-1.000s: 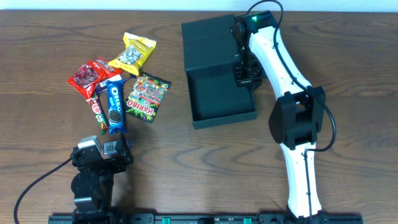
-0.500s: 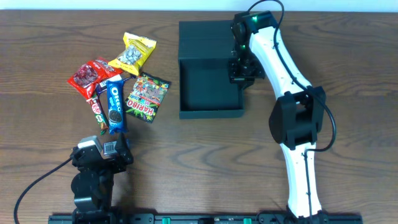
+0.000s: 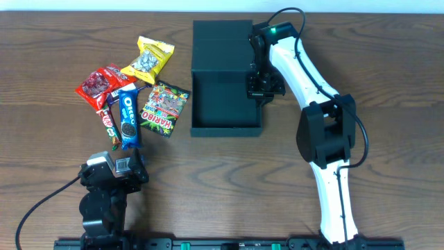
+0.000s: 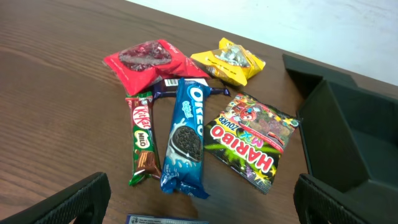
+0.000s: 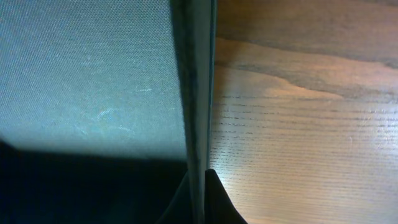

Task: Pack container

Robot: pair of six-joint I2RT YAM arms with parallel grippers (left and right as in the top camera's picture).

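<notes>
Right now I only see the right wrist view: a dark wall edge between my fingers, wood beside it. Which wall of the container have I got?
Observer: The right gripper grips the container by its right wall, about midway along it.
Operator: Anything packed inside?
Observer: No, the overhead view shows it bare inside; the Haribo bag lies nearest, to its left and apart from it.
Operator: And the left arm?
Observer: The left gripper is open and holds nothing, short of the Oreo pack.
</notes>
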